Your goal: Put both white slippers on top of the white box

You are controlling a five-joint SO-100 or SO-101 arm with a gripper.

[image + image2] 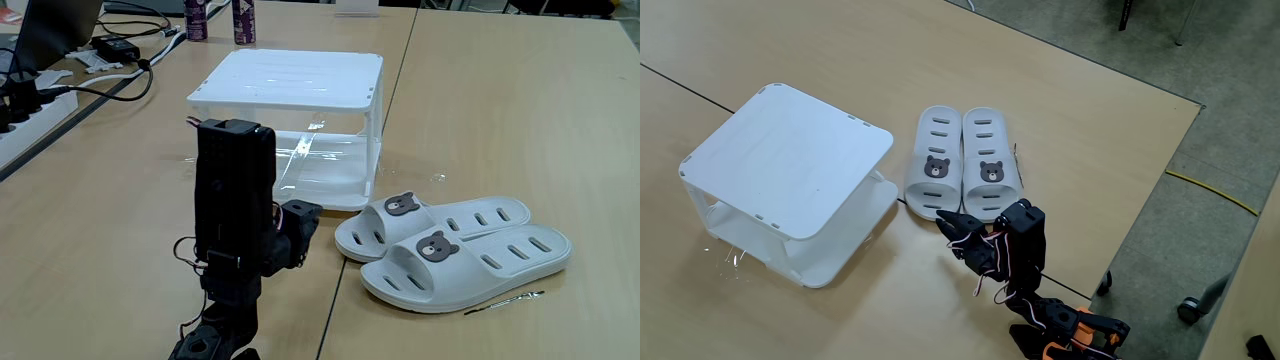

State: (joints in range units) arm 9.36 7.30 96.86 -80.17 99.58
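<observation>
Slippers (455, 250) are seen lying side by side on the wooden surface (520, 110), touching along their inner edges, just beside the white box (290, 120). In a fixed view from above, the pair (965, 165) is shown to the right of the box (790, 165), toe ends and bear faces turned toward the arm. Nothing is resting on the flat ridged top of the box, so both placements are judged not yet done.

The hand (952, 232) is held low over the surface, close to the toe ends of the slippers but apart from them; nothing is held. Its fingers appear slightly parted, with a small gap suggested at the tips, though this cannot be told with certainty because the dark parts overlap. In a fixed view from behind the arm, the hand (298, 228) is seen to the right of the upper arm housing.

The slippers are judged to be light, moulded rubber: flexible, somewhat springy, not fragile, with a smooth surface that could slide between hard fingers. The strap arching over the toe is judged the best place to be taken hold of, one finger passed under it and one kept above, or the sidewall near the strap may be pinched. A grasp at the thin heel would likely let the slipper droop. A thin pen-like object (505, 300) is lying near the front slipper.
</observation>
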